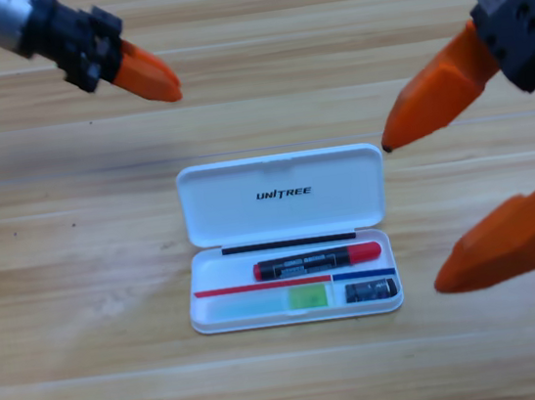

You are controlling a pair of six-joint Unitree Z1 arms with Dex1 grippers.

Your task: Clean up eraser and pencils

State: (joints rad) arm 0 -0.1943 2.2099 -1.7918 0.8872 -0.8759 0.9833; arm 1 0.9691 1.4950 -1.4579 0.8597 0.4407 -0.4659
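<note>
Lying inside the open white case (282,198) at counter (62,286) centre: black pencil (317,260), green square (266,304), eraser (370,290). Right claw (427,209) gapes wide beside it; left claw (169,87), far left, mostly closed. Only lid-closing seems left.

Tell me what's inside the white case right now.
The open white case holds the black pencil with red ends, the light green square and the eraser. Whatever lies beneath them is hidden.
</note>
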